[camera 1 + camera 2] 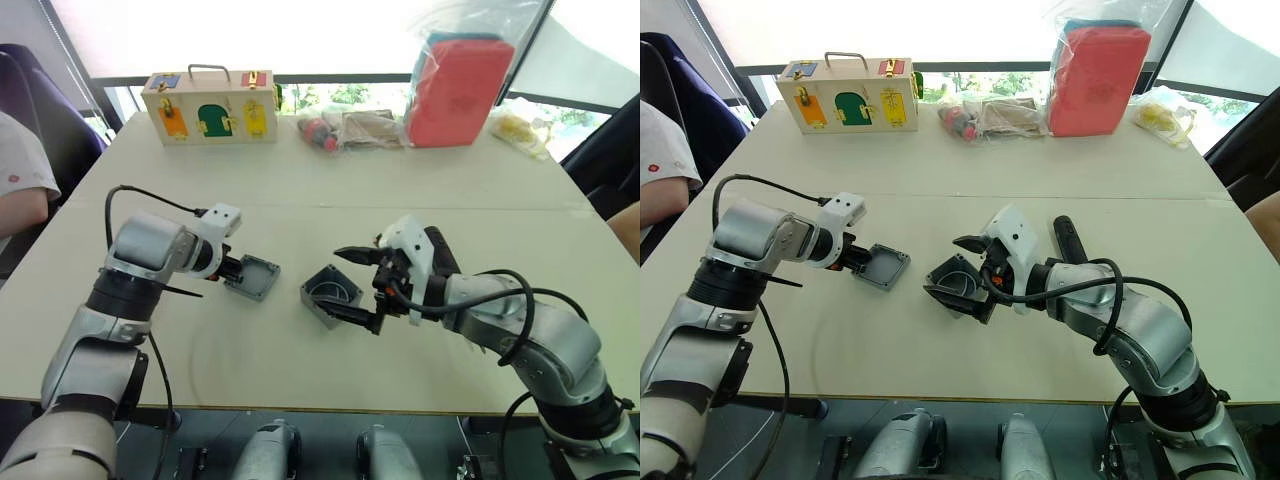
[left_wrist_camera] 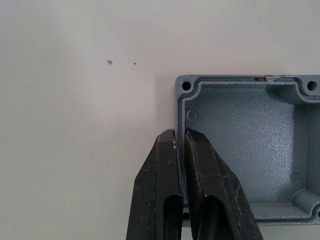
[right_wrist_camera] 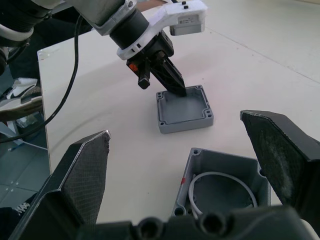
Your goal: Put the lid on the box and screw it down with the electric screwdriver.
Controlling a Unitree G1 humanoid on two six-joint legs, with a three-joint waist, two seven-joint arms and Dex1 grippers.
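head views: the lid (image 1: 252, 277) lies hollow side up left of the box (image 1: 331, 294) on the surface (image 1: 420, 180).
left wrist: left claw (image 2: 181, 145) pinches the lid's rim to lift it.
right wrist: right claw (image 3: 182, 145), spread wide, hovers above the box.

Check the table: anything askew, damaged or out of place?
No damage or spill. The lid lies inside-up beside the box, off it, its rim pinched by the left gripper. The box sits at an angle below the right gripper's open fingers.
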